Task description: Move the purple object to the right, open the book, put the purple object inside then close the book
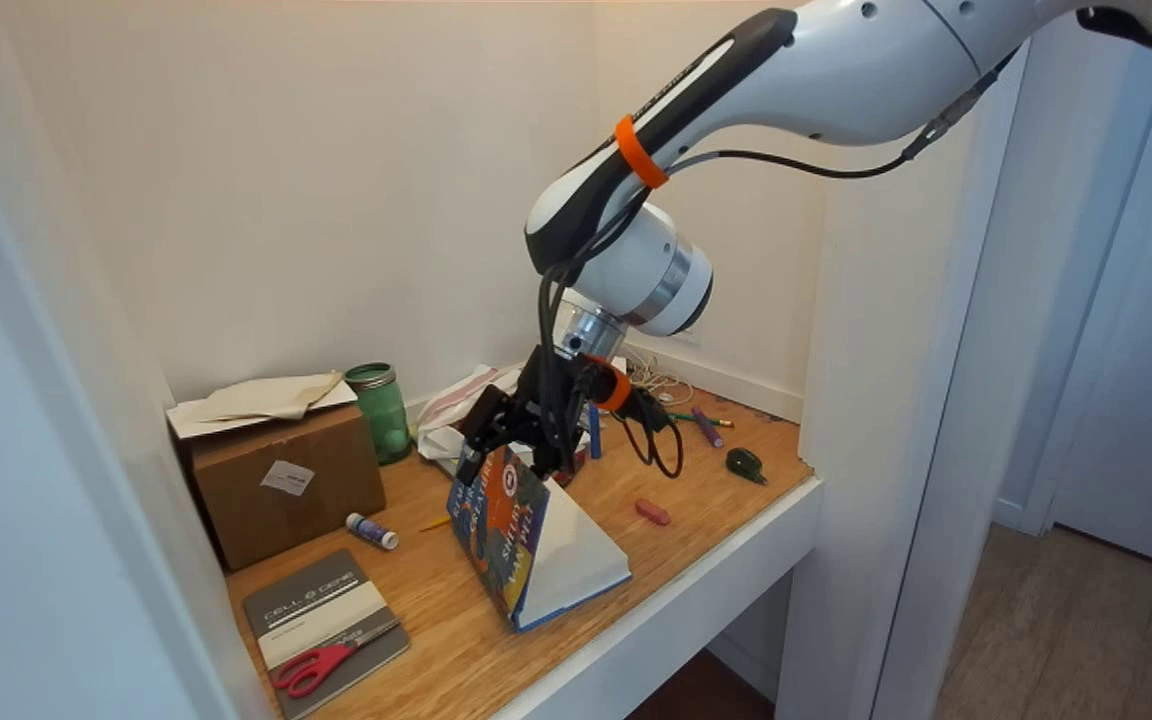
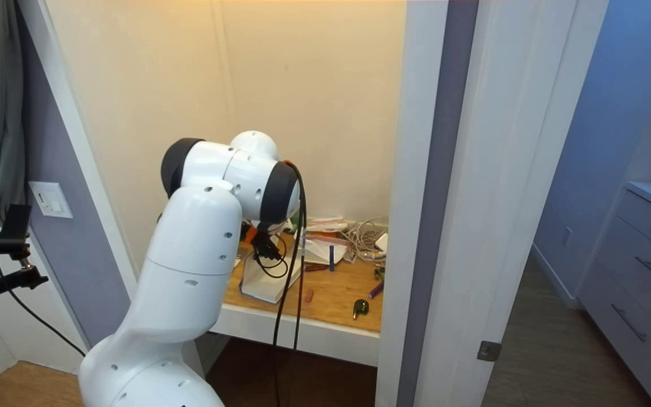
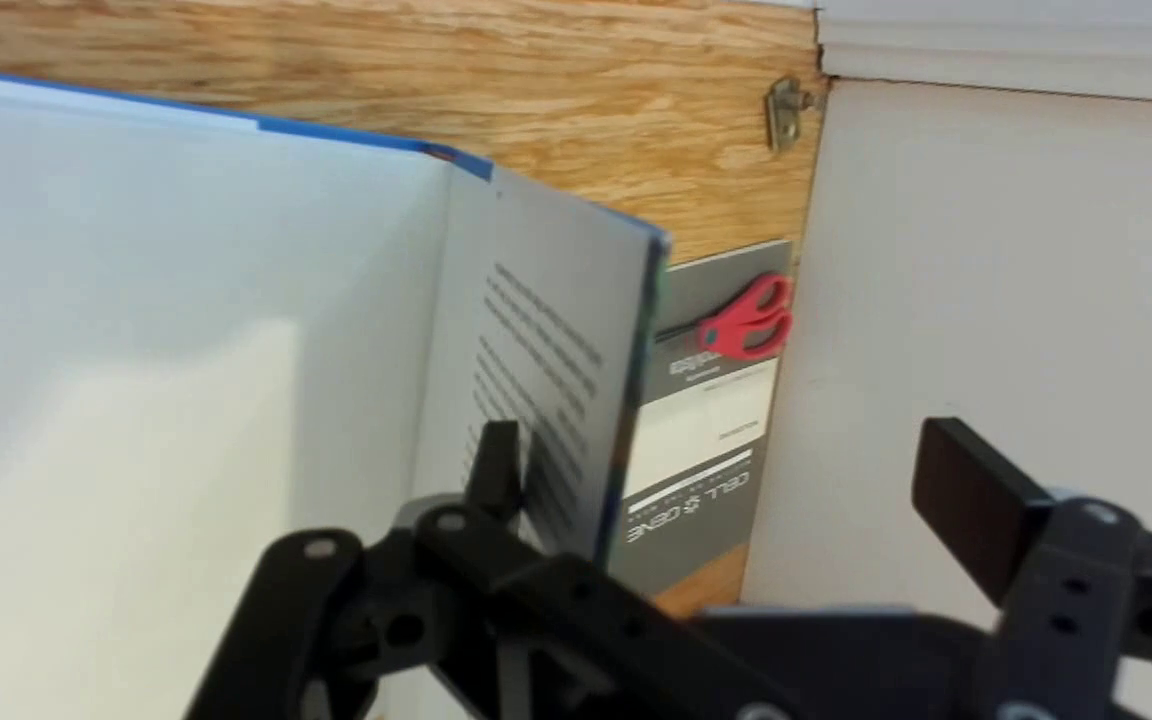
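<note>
The book lies on the wooden desk with its blue, colourful cover (image 1: pixel 506 530) standing up at a tilt and its white pages (image 1: pixel 581 560) bare. In the wrist view the cover's inner side with printed text (image 3: pixel 546 330) faces the pages (image 3: pixel 136 320). My gripper (image 1: pixel 514 468) is at the cover's upper edge, fingers wide apart (image 3: pixel 721 440). One finger is on the inner side of the cover, the other well beyond its outer side. Whether the inner finger touches the cover is unclear. A purple marker-like object (image 1: pixel 707 427) lies at the right; it shows only in the exterior views (image 2: pixel 376 290).
A grey notebook (image 1: pixel 321 615) with red scissors (image 1: pixel 311 670) lies beside the book's cover. A glue stick (image 1: pixel 371 531), cardboard box (image 1: pixel 286 480) and green jar (image 1: pixel 381 410) stand or lie behind. A pink piece (image 1: pixel 652 512) and dark green item (image 1: pixel 745 465) lie right. Walls enclose the desk.
</note>
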`<action>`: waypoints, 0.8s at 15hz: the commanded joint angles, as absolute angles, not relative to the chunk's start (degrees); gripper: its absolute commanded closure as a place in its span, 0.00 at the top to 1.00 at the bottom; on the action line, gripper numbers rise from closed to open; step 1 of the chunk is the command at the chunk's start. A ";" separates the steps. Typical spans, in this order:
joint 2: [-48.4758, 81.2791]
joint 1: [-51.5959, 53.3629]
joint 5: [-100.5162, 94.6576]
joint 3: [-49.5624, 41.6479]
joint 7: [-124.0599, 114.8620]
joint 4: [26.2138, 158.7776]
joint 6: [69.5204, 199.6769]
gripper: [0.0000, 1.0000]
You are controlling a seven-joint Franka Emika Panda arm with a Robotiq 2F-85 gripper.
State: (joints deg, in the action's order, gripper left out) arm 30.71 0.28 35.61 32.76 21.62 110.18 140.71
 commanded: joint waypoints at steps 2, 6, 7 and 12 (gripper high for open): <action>31.28 2.38 40.32 33.41 26.84 106.97 136.92 1.00; 32.94 4.92 40.84 32.10 27.86 104.40 134.05 1.00; 33.47 5.28 40.86 31.81 28.09 103.77 133.50 1.00; 37.76 6.86 40.90 30.57 28.18 100.29 130.96 1.00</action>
